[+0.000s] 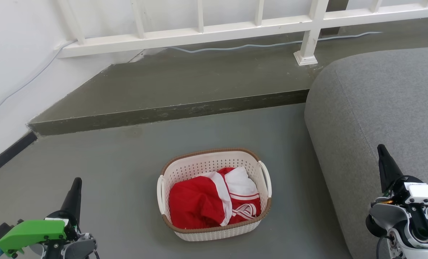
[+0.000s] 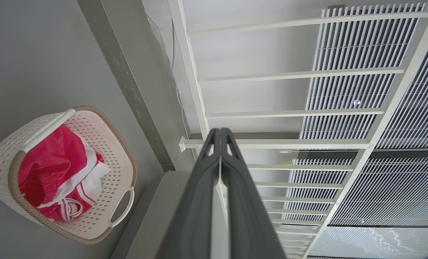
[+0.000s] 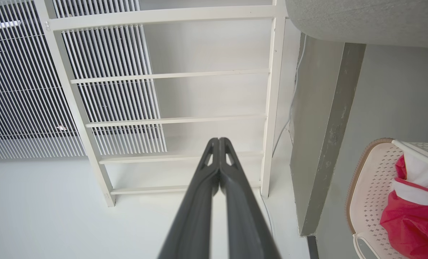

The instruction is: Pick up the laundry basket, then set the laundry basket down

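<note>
Basket, clothes inside, stands upright on floor, centre of head view. Claws: we see left gripper at its 8 o'clock, right gripper at 4, each with fingers pressed together on nothing, both well apart from it. Stage: fits awaiting lift or already set down. Room: sofa near at 3, step at 12, open floor at 9.

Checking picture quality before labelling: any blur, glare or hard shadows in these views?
Head view: even, soft light, sharp, only a faint shadow round the basket. Left wrist view: the left gripper blurs toward the bottom edge; pale sheen lower right. Right wrist view: the right gripper blurs likewise; white wall nearly washed out.
</note>
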